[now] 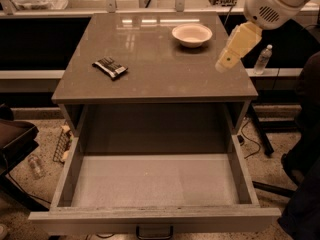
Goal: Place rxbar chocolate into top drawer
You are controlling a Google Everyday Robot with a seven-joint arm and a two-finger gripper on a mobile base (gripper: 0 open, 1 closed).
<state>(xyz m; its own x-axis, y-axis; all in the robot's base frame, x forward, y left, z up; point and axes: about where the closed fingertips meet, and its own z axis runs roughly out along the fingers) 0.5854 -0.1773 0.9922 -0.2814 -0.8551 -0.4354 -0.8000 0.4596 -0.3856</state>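
The rxbar chocolate (110,67), a small dark wrapper with white patches, lies flat on the left part of the brown cabinet top (150,59). The top drawer (155,181) is pulled fully out below, with a plain grey floor and nothing in it; its dark handle (154,231) shows at the bottom edge. My gripper (226,60), cream-coloured, hangs from the white arm (272,4) above the right side of the cabinet top, far to the right of the bar.
A cream round bowl (192,34) stands at the back right of the top, just left of the gripper. A plastic bottle (262,59) stands on the right beyond the cabinet. A dark chair (15,144) is at the left; cables lie on the floor.
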